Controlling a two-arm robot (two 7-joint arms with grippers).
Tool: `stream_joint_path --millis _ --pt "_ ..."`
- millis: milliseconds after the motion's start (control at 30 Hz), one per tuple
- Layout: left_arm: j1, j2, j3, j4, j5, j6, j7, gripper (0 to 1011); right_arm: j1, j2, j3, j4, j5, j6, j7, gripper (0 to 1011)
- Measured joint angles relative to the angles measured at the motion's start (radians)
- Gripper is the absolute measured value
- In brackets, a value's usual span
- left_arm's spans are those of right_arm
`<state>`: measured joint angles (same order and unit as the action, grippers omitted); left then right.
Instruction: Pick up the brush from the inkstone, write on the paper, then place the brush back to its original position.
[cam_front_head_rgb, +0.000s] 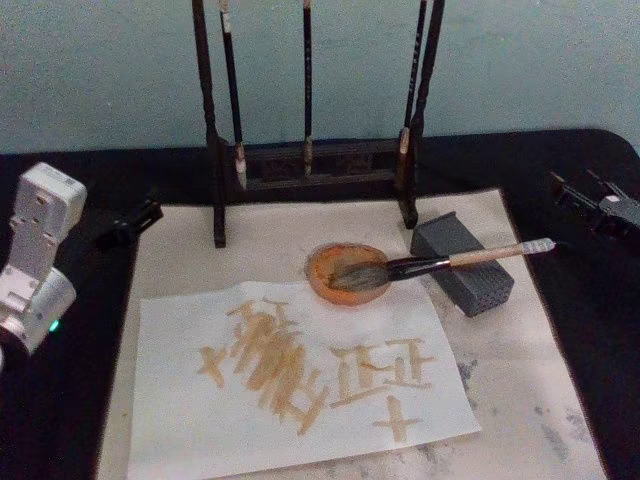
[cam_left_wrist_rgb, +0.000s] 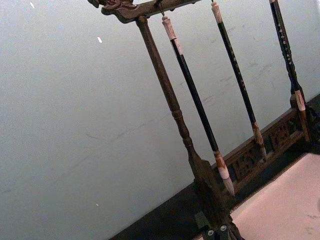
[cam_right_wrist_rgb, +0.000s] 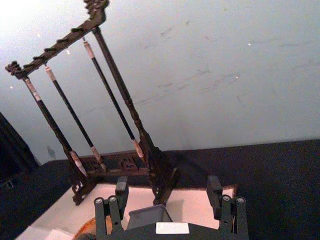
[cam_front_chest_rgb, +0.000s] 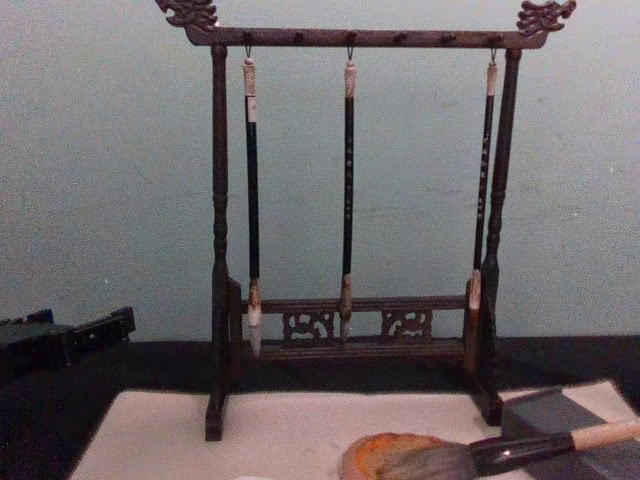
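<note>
The brush (cam_front_head_rgb: 440, 264) lies with its bushy head in the orange inkstone (cam_front_head_rgb: 340, 262) and its pale handle resting across the grey block (cam_front_head_rgb: 465, 262); no gripper touches it. The inkstone sits at the top edge of the paper (cam_front_head_rgb: 180, 400), which is covered with tan marks (rows of strokes and crosses); the paper lies on a pale mat (cam_front_head_rgb: 530, 390) on the black table (cam_front_head_rgb: 60, 420).

The left gripper (cam_front_head_rgb: 125, 225) is off to the left of the mat, near the rack's (cam_front_head_rgb: 218, 150) left post; its fingers are wide. The right gripper (cam_front_head_rgb: 590, 200) is off to the right, well apart from the brush; its fingers (cam_right_wrist_rgb: 121, 192) stand wide with nothing between them.

Three thin brushes (cam_front_chest_rgb: 349, 200) hang from the rack behind the mat.
</note>
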<state>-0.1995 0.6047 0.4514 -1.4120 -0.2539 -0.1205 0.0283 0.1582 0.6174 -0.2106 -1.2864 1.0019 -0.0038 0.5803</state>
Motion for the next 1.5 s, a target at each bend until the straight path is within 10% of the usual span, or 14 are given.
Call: stream_joint_path --millis 700,1500 --pt "0.000 0.000 0.000 0.000 0.000 0.000 0.000 1002 -0.116 0.057 -0.017 -0.263 -0.237 -0.071 -0.078 1008" --pt "0.000 0.000 0.000 0.000 0.000 0.000 0.000 1002 -0.148 0.008 -0.103 -0.377 -0.443 -0.092 -0.057 1008"
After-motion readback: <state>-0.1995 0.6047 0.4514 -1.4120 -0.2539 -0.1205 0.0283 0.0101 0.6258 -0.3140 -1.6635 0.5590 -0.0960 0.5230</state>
